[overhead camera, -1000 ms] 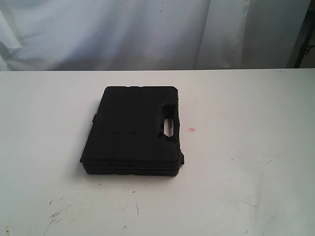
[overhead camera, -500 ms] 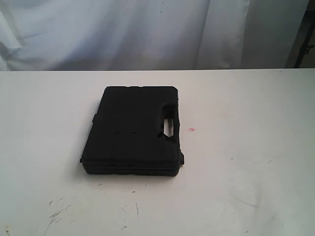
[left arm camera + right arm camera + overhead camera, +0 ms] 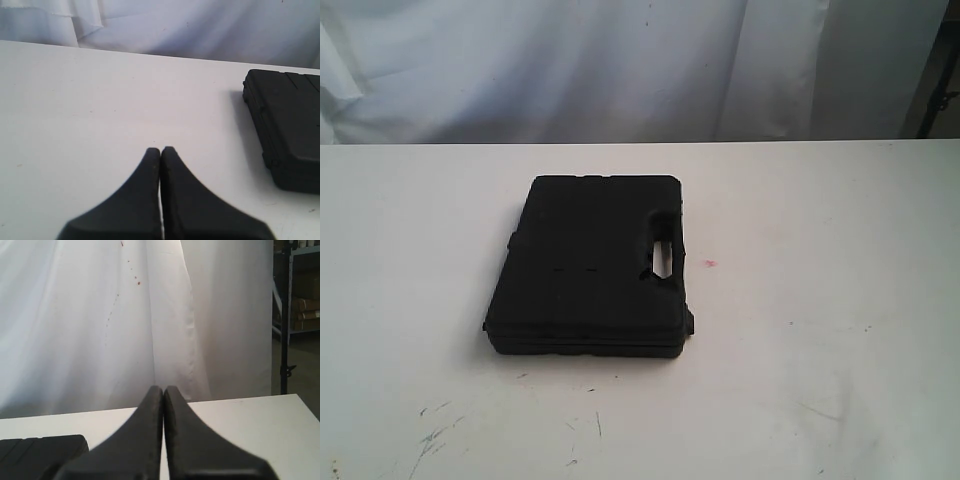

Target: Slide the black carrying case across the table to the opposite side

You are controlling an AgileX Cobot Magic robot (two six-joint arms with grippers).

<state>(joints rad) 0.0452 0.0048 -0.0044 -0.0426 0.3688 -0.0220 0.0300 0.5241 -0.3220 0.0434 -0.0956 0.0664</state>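
Observation:
The black carrying case point(image 3: 592, 265) lies flat on the white table point(image 3: 820, 300), a little left of centre, its handle cut-out point(image 3: 663, 258) on the right side. Neither arm shows in the exterior view. In the left wrist view my left gripper point(image 3: 160, 150) is shut with nothing in it, above bare table, and the case point(image 3: 290, 125) lies off to one side, apart from it. My right gripper point(image 3: 163, 389) is also shut and empty; a corner of the case point(image 3: 40, 452) shows beside it, apart from the fingers.
A small pink spot point(image 3: 710, 264) marks the table just right of the case. Dark scuff marks point(image 3: 435, 432) lie near the front left edge. A white curtain point(image 3: 620, 60) hangs behind the table; a dark stand point(image 3: 286, 315) and shelving stand at the far right.

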